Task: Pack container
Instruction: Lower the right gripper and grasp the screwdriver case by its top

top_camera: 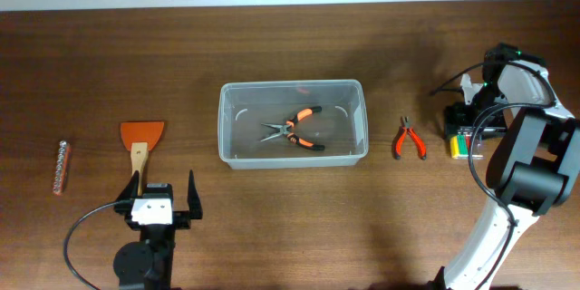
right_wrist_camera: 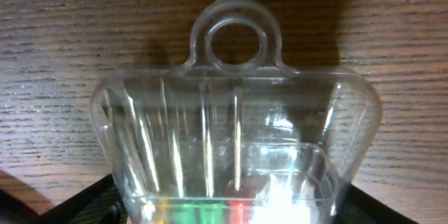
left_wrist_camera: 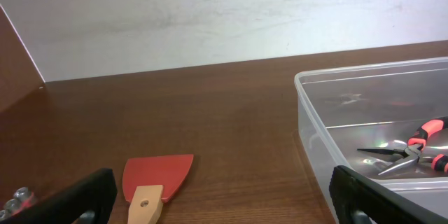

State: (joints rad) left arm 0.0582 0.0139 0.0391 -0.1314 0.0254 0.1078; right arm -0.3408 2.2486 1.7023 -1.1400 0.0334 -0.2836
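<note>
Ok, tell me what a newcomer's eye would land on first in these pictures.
The clear container in the middle of the table stands out first, with orange-handled long-nose pliers lying inside it. Next come the orange scraper to its left, just in front of the open left tool, and the small orange pliers lying outside it to the right.

The left wrist view cuts off the container (left_wrist_camera: 311, 133) at right and the scraper (left_wrist_camera: 157, 175) handle below.
</note>
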